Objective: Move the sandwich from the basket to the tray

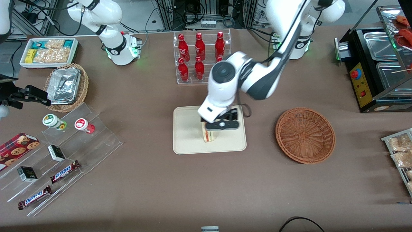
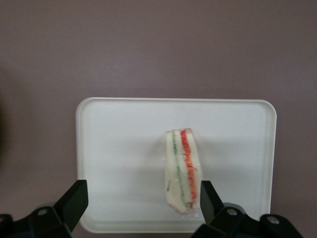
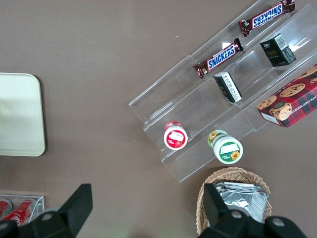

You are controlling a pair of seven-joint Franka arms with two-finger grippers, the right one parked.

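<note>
Sandwich [image 2: 182,171] already sat on the tray [image 2: 114,148], basket [image 1: 305,134] was empty. Gripper [image 1: 222,125] hovered right above it, jaws spread wide, holding nothing. Pretty much done, I'd say.

Gripper [image 1: 222,125] above sandwich [image 1: 208,135] on tray [image 1: 186,141]

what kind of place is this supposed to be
Probably a lab mock-up of a snack kiosk: red soda bottles in a clear rack, Snickers bars on acrylic steps. The end effector hangs open over the sandwich on the tray.
</note>
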